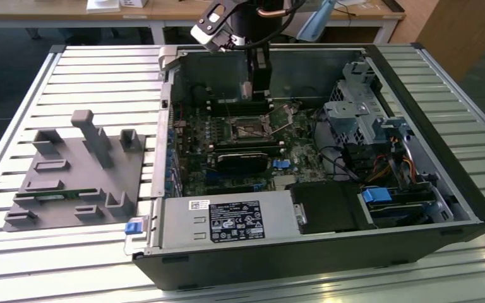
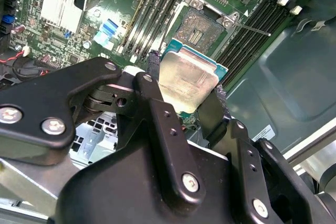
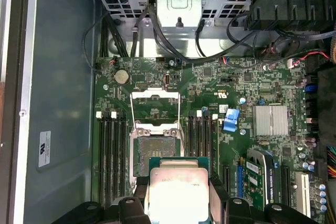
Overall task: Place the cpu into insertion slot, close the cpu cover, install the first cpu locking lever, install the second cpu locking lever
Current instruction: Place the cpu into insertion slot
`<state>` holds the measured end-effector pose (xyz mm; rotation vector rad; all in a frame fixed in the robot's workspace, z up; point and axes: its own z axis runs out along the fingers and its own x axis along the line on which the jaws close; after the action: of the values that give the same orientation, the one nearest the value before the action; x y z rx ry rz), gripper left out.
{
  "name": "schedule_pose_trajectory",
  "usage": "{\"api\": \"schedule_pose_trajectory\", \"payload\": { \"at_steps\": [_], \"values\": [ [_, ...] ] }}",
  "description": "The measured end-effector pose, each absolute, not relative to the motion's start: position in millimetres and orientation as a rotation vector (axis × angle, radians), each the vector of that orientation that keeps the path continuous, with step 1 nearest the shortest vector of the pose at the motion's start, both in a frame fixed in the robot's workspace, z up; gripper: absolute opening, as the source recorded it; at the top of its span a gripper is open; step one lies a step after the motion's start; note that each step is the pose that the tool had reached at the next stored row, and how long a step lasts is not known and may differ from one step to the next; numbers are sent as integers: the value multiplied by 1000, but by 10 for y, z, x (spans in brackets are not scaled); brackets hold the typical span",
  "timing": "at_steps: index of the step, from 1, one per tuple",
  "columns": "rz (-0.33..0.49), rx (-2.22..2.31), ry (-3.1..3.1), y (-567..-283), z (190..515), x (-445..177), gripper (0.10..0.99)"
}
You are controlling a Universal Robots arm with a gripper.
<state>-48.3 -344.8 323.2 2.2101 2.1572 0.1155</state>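
In the exterior view the gripper (image 1: 256, 96) hangs inside the open computer case (image 1: 310, 268), above the motherboard (image 1: 200, 170). In the second wrist view its fingers (image 2: 152, 85) are clamped on the cpu (image 2: 186, 77), held near the empty insertion slot (image 2: 202, 27). In the first wrist view the cpu cover (image 3: 155, 93) lies swung open beyond the slot

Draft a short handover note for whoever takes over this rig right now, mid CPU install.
The gripper is shut on the cpu, held above the motherboard close to the insertion slot, not in it.
The insertion slot is empty and uncovered.
The cpu cover is swung open.
Done: cpu picked up and brought over the board.
Left: seating the cpu, closing the cover, both locking levers.
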Motion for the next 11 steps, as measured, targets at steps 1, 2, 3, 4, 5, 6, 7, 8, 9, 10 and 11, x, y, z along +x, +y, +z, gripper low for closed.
{"api": "schedule_pose_trajectory", "payload": {
  "at_steps": [1,2,3,4,5,6,7,8,9,10,11],
  "values": [
    [116,2210,2157,-3448,3229,-482,537],
    [116,2210,2157,-3448,3226,-482,537],
    [116,2210,2157,-3448,3223,-483,537],
    [116,2210,2157,-3448,3220,-482,537],
    [116,2210,2157,-3448,3218,-482,537],
    [116,2210,2157,-3448,3215,-483,537],
    [116,2210,2157,-3448,3212,-482,537],
    [115,2210,2157,-3448,3210,-483,537],
    [116,2210,2157,-3448,3207,-482,537],
    [116,2210,2157,-3448,3204,-482,537],
    [116,2210,2157,-3448,3202,-483,537]
  ]
}}
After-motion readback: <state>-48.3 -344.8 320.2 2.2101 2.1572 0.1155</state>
